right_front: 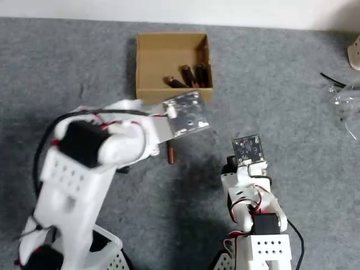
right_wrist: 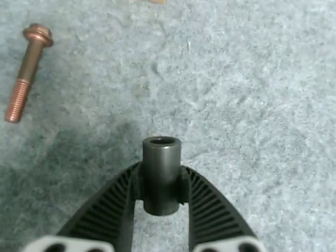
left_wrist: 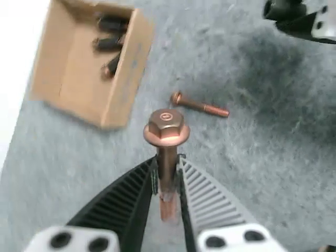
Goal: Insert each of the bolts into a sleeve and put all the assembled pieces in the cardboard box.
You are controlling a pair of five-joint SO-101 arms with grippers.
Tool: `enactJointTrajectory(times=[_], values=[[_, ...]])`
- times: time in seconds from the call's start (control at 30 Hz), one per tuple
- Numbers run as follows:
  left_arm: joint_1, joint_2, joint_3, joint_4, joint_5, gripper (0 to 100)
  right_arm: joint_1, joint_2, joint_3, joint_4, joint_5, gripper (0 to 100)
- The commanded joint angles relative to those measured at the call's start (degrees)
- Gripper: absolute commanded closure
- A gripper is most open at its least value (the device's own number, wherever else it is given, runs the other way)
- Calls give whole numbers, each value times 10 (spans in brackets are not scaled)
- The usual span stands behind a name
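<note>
My left gripper (left_wrist: 168, 165) is shut on the shank of a copper bolt (left_wrist: 166, 131), held above the carpet with its flanged hex head pointing away from the wrist. A second copper bolt (left_wrist: 199, 105) (right_wrist: 29, 71) (right_front: 170, 153) lies loose on the carpet beyond it, between the two arms. My right gripper (right_wrist: 161, 181) is shut on a dark sleeve (right_wrist: 161, 168), whose open bore faces outward. The cardboard box (right_front: 145, 67) (left_wrist: 123, 79) stands at the back, with several dark assembled pieces (right_front: 191, 76) (left_wrist: 110, 39) inside. The left arm (right_front: 112, 140) is just in front of the box, the right arm (right_front: 247, 169) farther right.
Grey carpet covers the table. Clear plastic and a black cable (right_front: 340, 93) lie at the far right edge, with a beige object (right_front: 354, 53) beyond them. The other arm's dark gripper (left_wrist: 296, 18) shows past the loose bolt in the left wrist view.
</note>
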Motion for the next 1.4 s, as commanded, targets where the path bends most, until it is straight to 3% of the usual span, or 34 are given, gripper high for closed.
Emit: enactJointTrajectory(times=[0.0, 0.33, 0.5, 0.77, 0.97, 1.23, 1.37], values=[[-29, -99, 55, 1, 52, 995, 6, -7, -3, -24, -7, 995], [-36, -398, 298, -47, 57, 995, 6, -7, -2, -24, -7, 995], [-36, -518, 456, -107, 62, 995, 6, -7, -2, -24, -7, 995], [-36, -689, 639, -280, 149, 994, 6, -8, -2, -24, -7, 995], [-40, -738, 717, -391, 234, 994, 6, -8, -2, -24, -7, 995], [-191, -737, 802, -525, 389, 993, 5, -8, -3, -24, -7, 995], [-206, -737, 808, -531, 459, 993, 6, -8, -7, -24, -11, 995]])
